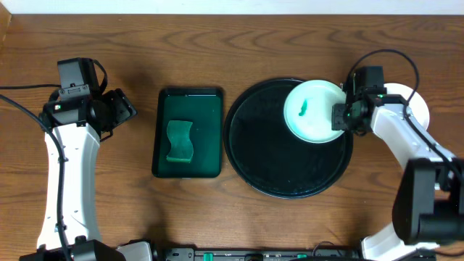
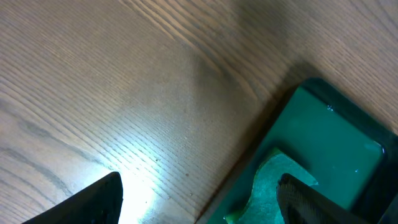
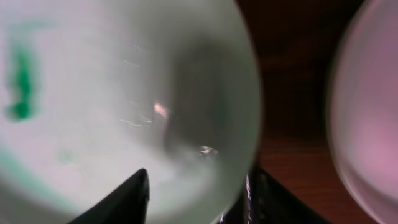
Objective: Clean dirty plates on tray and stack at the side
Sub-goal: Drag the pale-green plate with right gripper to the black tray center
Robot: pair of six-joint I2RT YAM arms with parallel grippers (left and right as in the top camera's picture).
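Obs., standing at the bench: a small round white plate with a mint tint (image 1: 312, 109) lies in the upper right part of the large round black tray with a raised rim (image 1: 261, 156), its far edge reaching the tray's rim. A green smear (image 1: 303, 110) marks the plate near its middle.

The right gripper (image 1: 342, 116) sits at that plate's right edge. In the wrist view its fingers (image 3: 127, 199) straddle the rim, one over the plate face and one past the edge. That view is too close and blurred to tell whether they pinch the plate or stand loose.

A second pale plate (image 1: 418, 109) lies on the brown wooden table (image 1: 217, 51) just right of the tray, partly under the arm.

The left gripper (image 2: 199, 180) has its jaws spread wide with nothing between them. It hangs over bare wood beside the dark green rectangular tray (image 1: 163, 145) (a wavy green sponge (image 1: 180, 141) lies inside).
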